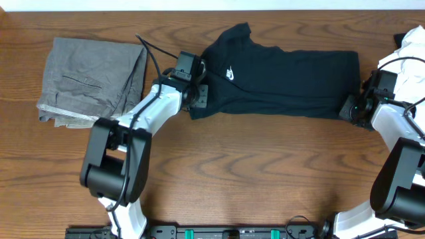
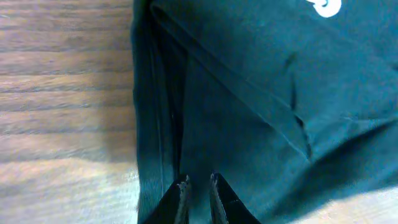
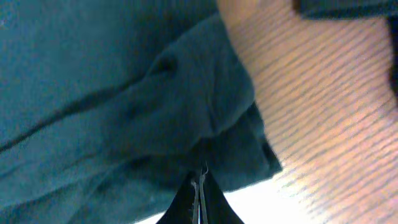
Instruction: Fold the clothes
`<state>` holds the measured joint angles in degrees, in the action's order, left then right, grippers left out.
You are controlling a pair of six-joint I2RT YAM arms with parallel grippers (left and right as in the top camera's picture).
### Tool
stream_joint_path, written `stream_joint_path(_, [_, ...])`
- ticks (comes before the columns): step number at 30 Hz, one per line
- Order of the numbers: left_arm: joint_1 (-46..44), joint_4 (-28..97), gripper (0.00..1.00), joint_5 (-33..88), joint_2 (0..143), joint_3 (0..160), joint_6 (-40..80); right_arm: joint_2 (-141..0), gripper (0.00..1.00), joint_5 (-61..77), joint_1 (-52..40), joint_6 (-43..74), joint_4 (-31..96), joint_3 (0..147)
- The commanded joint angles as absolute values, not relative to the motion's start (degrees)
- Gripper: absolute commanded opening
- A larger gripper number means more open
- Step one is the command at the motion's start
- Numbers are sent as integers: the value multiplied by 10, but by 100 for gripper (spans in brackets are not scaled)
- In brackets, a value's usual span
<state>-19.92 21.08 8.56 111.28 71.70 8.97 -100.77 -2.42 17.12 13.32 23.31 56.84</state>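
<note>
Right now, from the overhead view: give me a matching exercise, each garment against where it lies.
Things:
1. black T-shirt
2. grey trousers
3. white garment

Places:
A. far right edge of the view
B. far left, folded
C. middle, laid out between the left gripper and the right gripper

Pairs: 1-C, 2-B, 3-A

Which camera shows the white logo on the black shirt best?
Overhead: the white logo shows whole on the black shirt. The left wrist view catches only a cropped bit at its top edge; the right wrist view shows none.
</note>
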Motion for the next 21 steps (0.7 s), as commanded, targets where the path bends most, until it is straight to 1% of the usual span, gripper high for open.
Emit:
stream_joint_path(1, [-196, 205, 15, 79, 1132, 714, 87, -1008, 2, -52, 171, 128, 217, 550])
stream_joint_path(8, [-196, 223, 14, 78, 1146, 714, 86, -1009, 2, -63, 171, 128, 202, 511])
stream_joint_path(12, [-196, 257, 14, 63, 1145, 714, 86, -1009, 1, -69, 171, 131, 251, 507])
stream_joint_path(18, [-196, 326, 14, 22, 1141, 714, 86, -1008, 1, -77, 171, 179, 328, 507])
stream_joint_path(21, [-196, 350, 14, -7, 1127, 714, 83, -1008, 1, -77, 171, 184, 366, 507])
